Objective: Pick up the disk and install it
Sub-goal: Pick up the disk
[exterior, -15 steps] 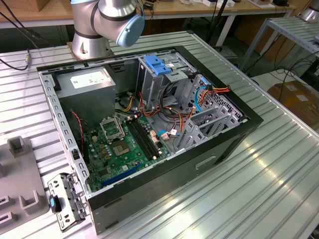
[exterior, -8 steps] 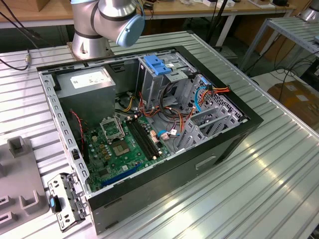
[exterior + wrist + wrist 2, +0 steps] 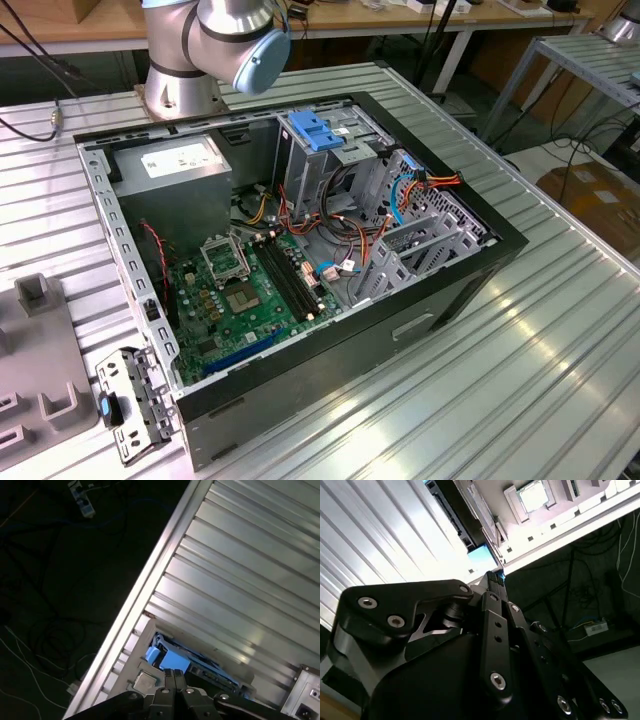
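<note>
Hovering with claw (image 3: 174,673) pinched shut and empty near the blue-railed disk (image 3: 200,666) at the surface (image 3: 240,580) edge (exterior view: drive cage (image 3: 410,250) at three o'clock of motherboard (image 3: 250,285)), best opened wide and squared first.

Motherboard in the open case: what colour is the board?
The motherboard is green; the exterior view shows it best.

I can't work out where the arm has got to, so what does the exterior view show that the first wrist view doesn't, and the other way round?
Exterior view: the open case with its motherboard, and the arm behind it. First wrist view: the shut tool right by what looks like the disk, and a power strip on the floor. Both: the ribbed table.
</note>
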You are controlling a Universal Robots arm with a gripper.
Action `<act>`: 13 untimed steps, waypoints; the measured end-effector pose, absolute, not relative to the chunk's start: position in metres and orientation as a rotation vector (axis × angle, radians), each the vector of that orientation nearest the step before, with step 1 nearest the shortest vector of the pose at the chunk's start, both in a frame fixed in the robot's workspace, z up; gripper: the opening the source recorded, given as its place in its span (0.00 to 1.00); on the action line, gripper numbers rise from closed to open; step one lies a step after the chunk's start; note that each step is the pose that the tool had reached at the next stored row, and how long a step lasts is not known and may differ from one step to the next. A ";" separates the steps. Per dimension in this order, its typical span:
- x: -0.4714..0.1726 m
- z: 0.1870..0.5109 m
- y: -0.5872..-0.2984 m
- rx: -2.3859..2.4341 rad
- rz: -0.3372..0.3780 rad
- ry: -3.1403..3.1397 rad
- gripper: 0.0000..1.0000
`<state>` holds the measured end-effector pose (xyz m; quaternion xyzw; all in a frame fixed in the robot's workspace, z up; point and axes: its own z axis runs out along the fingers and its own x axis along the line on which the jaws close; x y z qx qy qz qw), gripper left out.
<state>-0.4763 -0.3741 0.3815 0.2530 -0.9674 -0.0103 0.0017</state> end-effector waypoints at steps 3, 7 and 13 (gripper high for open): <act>-0.476 0.381 -0.374 0.864 -0.029 -3.016 0.11; -0.476 0.381 -0.374 0.985 -0.022 -2.976 0.11; -0.476 0.381 -0.374 1.163 -0.011 -2.908 0.11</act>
